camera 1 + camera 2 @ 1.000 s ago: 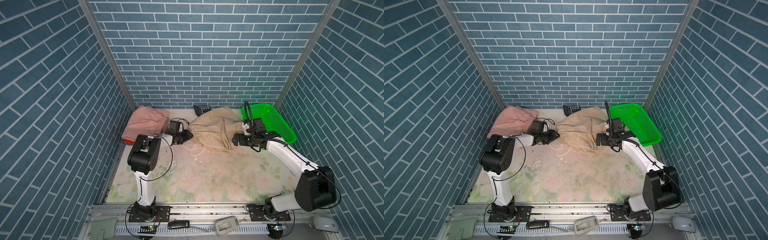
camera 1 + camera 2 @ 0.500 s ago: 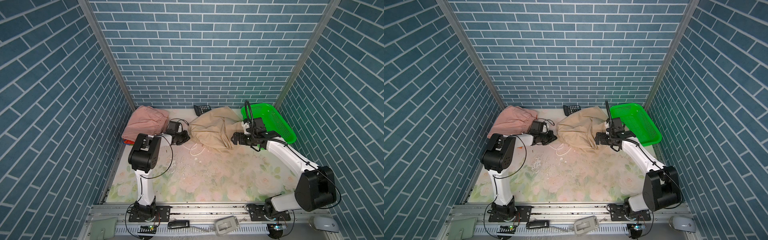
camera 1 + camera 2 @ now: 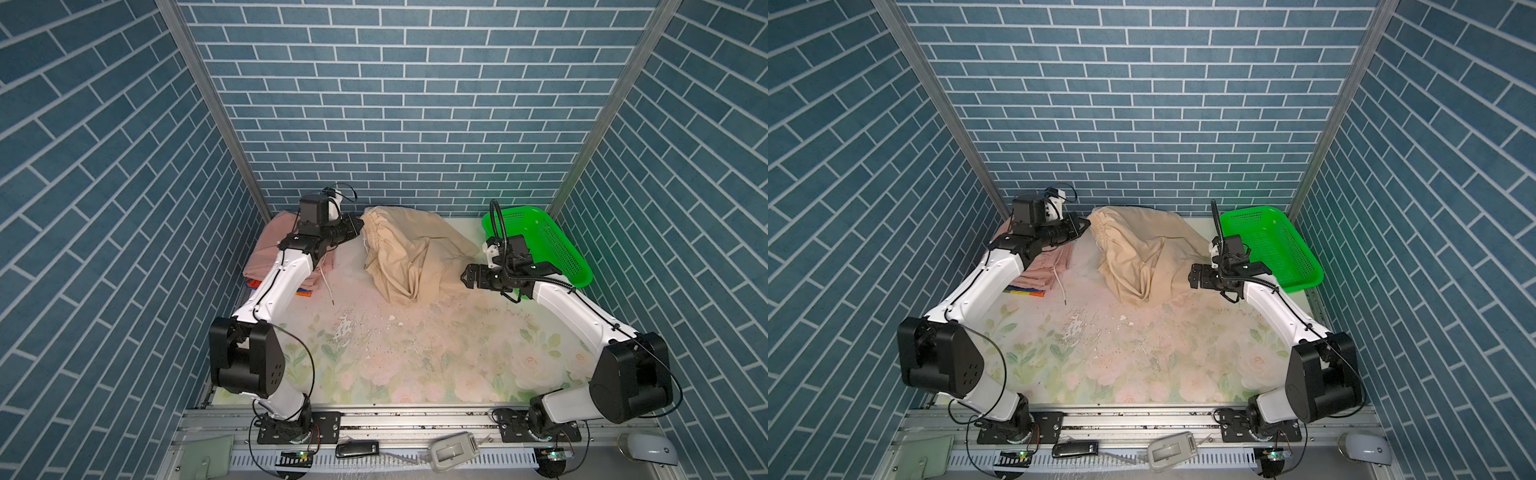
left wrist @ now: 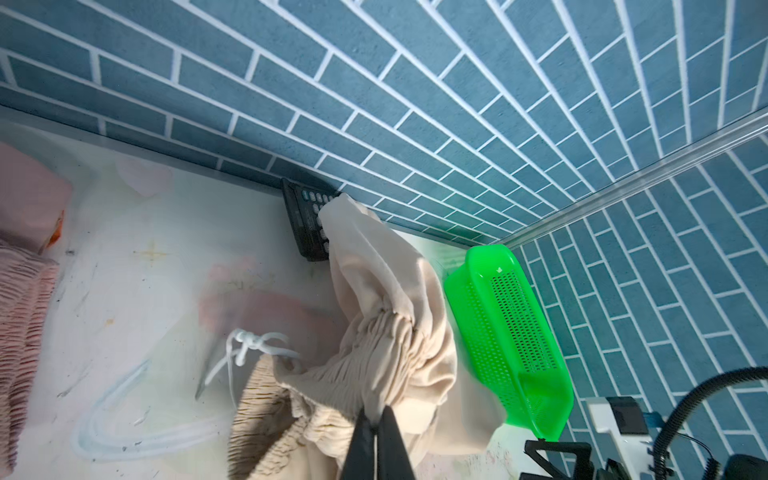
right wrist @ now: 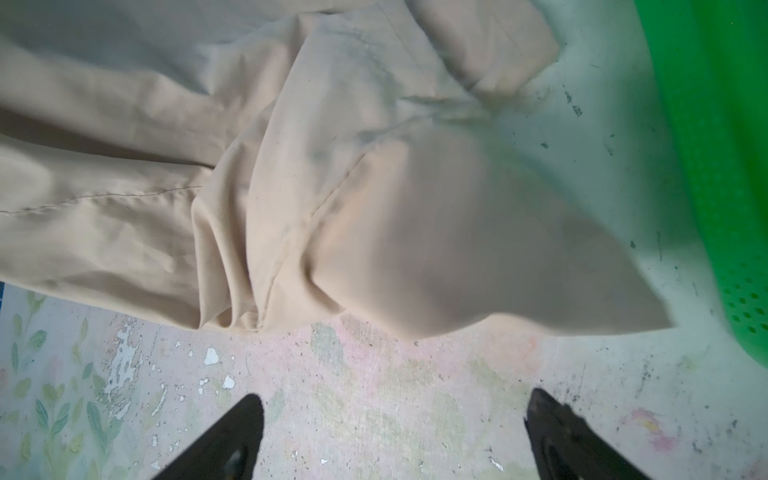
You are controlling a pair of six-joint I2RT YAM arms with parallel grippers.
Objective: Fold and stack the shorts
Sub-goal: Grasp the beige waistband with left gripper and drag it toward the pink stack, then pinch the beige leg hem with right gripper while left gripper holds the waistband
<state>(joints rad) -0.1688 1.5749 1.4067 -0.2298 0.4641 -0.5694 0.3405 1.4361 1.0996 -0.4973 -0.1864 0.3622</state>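
Note:
The beige shorts (image 3: 415, 253) (image 3: 1142, 253) lie crumpled at the back middle of the table. Their gathered waistband is lifted, and my left gripper (image 3: 357, 224) (image 4: 376, 415) is shut on it; a knotted white drawstring (image 4: 253, 345) hangs below. The pink shorts (image 3: 270, 241) (image 3: 1042, 270) lie folded at the back left, partly under the left arm. A rainbow-striped pair (image 3: 303, 293) (image 3: 1023, 291) peeks out beneath them. My right gripper (image 3: 467, 276) (image 5: 392, 419) is open well above the table, a little short of the beige hem (image 5: 498, 291), with nothing between its fingers.
A green mesh basket (image 3: 552, 245) (image 5: 723, 166) stands tilted at the back right, close behind the right wrist. A black calculator (image 4: 307, 224) lies against the back wall behind the beige shorts. Brick-pattern walls enclose three sides. The floral table top (image 3: 415, 353) is worn and flaking.
The left gripper has shut on the beige waistband and raised it up and back toward the wall. The beige shorts now stand taller on the left. The right gripper has barely moved.

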